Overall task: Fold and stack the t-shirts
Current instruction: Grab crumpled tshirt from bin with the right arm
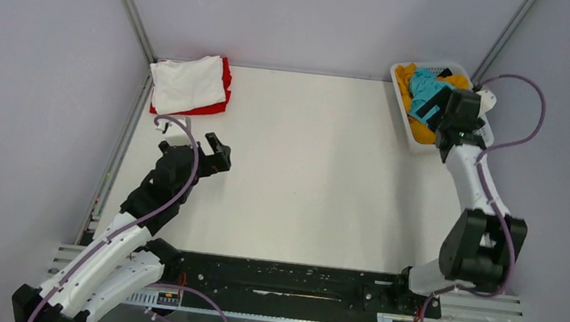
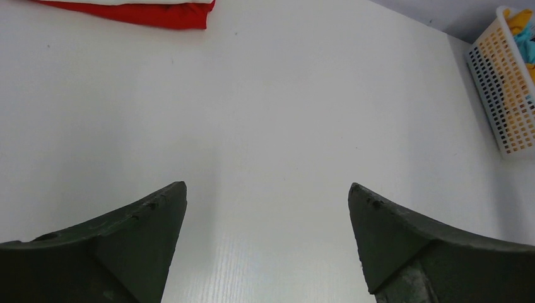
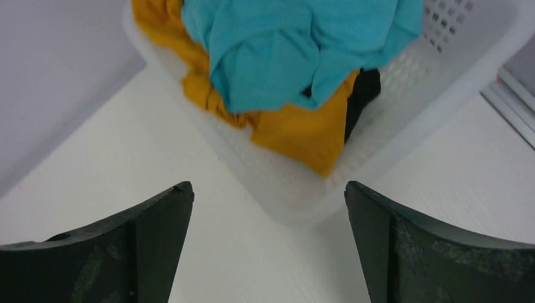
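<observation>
- a white mesh basket [image 1: 400, 93] is sitting at the far right corner of the surface [image 1: 313, 172], turned at a slant to the surface's edges.
- three crumpled shirts are lying in it, leaving part of its floor bare.
- a teal shirt [image 3: 303, 44] is riding on top of the heap.
- a yellow shirt [image 3: 296, 132] is bunching under and around the teal one, and it is showing at both ends of the basket in the top view.
- a black shirt [image 3: 363, 95] is peeking out beneath those two, against the basket's wall; only a small dark patch of it is showing.
- the right hand [image 3: 268, 189] is hovering at the basket's near end with its fingers spread wide, pinching nothing; in its wrist view the fingertips are framing the basket's corner.
- at the far left corner, well apart from the basket, a folded white shirt [image 1: 188, 83] is lying on top of a folded red shirt [image 1: 211, 106], whose edge is showing along the near and right sides of the stack.
- the left hand [image 2: 268, 189] is hovering over bare surface on the near side of that stack, fingers spread wide and holding nothing.
- all the cloth in view is showing plain colour.
</observation>
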### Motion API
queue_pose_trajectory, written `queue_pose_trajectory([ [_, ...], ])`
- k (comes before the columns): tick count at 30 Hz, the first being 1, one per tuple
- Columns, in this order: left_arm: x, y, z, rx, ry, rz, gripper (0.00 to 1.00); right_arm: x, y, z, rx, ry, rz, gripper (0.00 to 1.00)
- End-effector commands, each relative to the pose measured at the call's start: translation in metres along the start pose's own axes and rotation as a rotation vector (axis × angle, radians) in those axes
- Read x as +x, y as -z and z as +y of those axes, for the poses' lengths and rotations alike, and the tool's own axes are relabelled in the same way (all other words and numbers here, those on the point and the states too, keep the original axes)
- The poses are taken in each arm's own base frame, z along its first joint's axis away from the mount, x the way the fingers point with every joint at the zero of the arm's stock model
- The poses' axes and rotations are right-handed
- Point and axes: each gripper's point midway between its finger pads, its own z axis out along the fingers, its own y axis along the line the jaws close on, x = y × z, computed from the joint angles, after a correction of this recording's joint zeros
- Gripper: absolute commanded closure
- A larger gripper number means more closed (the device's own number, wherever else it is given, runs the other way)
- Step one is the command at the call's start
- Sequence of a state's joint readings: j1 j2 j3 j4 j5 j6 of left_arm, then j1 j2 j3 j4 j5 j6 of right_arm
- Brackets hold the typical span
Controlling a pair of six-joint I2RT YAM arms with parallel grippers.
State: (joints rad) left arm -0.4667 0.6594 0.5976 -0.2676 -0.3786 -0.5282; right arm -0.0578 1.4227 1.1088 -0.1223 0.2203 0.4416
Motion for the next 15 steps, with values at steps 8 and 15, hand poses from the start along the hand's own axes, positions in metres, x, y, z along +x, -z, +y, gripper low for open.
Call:
queue_pose_trajectory([
  [8, -0.009, -0.018, -0.001, -0.039, -0.02, -0.037, 0.01, -0.051, -0.158, 0.023, 0.021, -0.456, 0.047, 0.1],
  [15, -0.01, -0.02, 0.0, -0.044, -0.026, -0.051, 0.01, -0.04, -0.221, 0.044, -0.026, -0.492, 0.131, 0.14],
])
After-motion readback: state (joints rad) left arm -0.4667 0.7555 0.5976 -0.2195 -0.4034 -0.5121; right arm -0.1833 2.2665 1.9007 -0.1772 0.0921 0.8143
